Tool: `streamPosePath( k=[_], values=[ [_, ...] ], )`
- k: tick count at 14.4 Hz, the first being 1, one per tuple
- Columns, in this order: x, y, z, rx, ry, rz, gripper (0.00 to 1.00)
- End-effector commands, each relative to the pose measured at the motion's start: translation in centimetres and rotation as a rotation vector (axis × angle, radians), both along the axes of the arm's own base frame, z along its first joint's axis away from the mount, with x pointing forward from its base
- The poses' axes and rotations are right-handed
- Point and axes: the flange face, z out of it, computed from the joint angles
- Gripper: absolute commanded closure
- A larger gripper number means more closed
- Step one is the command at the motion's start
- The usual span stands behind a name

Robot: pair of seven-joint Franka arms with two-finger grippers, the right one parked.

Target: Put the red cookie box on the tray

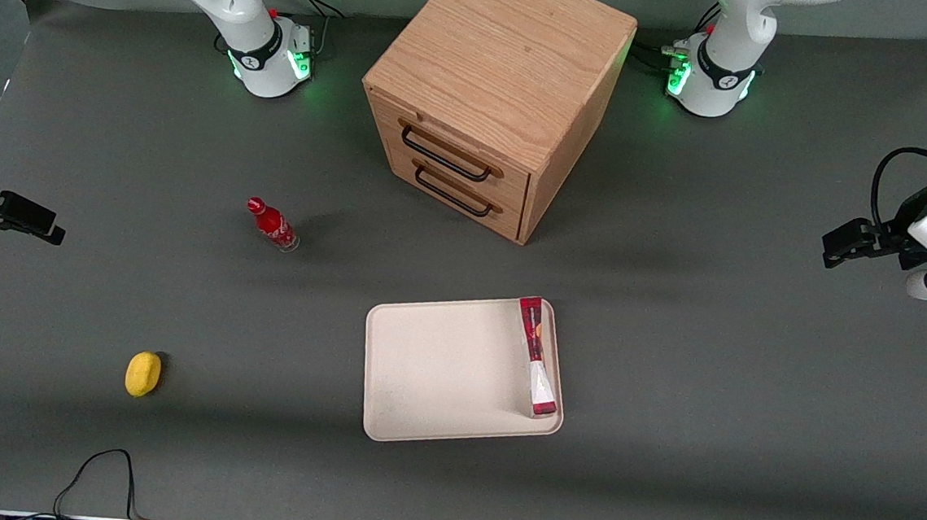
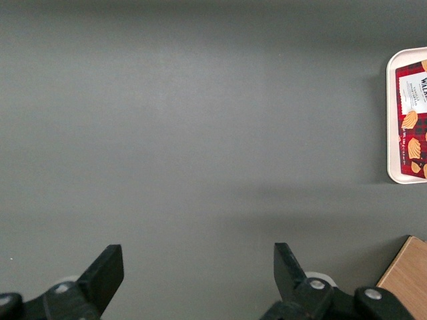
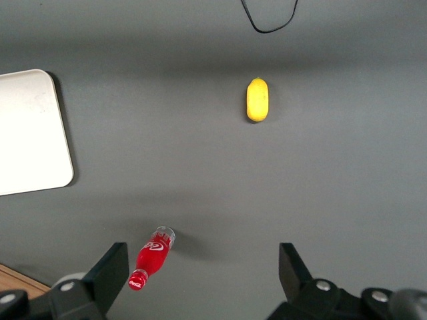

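Red cookie box (image 1: pixel 537 356) lies on the beige tray (image 1: pixel 439 372), along the tray's edge toward the working arm's end of the worktop (image 1: pixel 668 372), standing on a long narrow edge with its white end nearer the front camera. The left arm's pincer (image 1: pixel 833 249) hovers well apart from the tray, at the working arm's end of the worktop, its two black fingers (image 2: pixel 107 270) spread wide with nothing between them. A wooden drawer cabinet (image 1: pixel 495 99) with two black handles stands farther from the front camera than the tray. A small red bottle (image 1: pixel 272 225) and a yellow lemon-like object (image 1: pixel 143 374) sit toward the parked arm's end.
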Motion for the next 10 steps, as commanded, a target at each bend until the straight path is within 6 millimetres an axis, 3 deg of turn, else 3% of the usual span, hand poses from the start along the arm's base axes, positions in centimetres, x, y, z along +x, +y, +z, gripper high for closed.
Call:
streamPosePath(
  k=[1, 10],
  values=[
    [0.11, -0.03, 0.57, -0.033, 0.011, 0.015, 0.0],
    [-0.08, 0.07, 0.81, -0.042, 0.026, -0.021, 0.0]
  ],
)
